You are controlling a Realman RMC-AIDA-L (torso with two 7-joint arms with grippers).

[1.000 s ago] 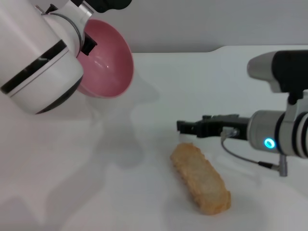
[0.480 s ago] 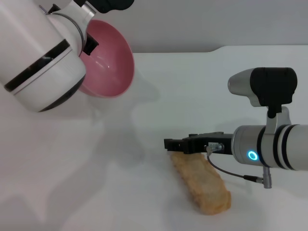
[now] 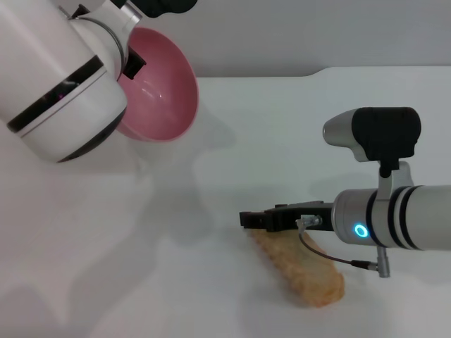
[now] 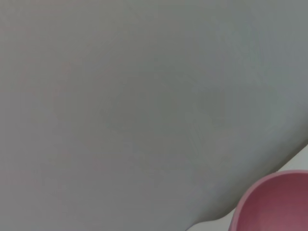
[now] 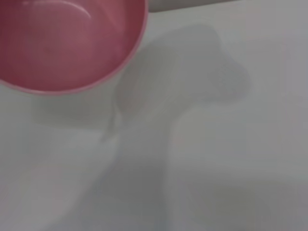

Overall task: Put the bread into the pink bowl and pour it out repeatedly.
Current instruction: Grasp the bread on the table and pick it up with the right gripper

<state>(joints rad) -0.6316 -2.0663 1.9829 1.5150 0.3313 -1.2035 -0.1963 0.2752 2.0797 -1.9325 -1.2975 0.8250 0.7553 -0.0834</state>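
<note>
The pink bowl [image 3: 161, 91] hangs tipped on its side high at the upper left, its empty inside facing my head camera, with my left gripper [image 3: 131, 63] shut on its rim. The bowl's rim shows in the left wrist view [image 4: 276, 202], and its inside fills a corner of the right wrist view [image 5: 67, 43]. The bread [image 3: 308, 273] lies on the white table, pale rough side up, running diagonally at the lower right. My right gripper [image 3: 255, 220] sits low over the bread's farther left end, covering that end. No bread shows in the wrist views.
The white table [image 3: 176, 282] spreads under everything, with its back edge against a grey wall [image 3: 296, 35]. The big white left arm housing [image 3: 56, 91] fills the upper left corner. The right arm's body [image 3: 394, 218] stretches in from the right edge.
My right gripper has come down and leftward from beside the bread's upper end onto that end. The bread has shifted slightly. The left arm and bowl have barely moved.
</note>
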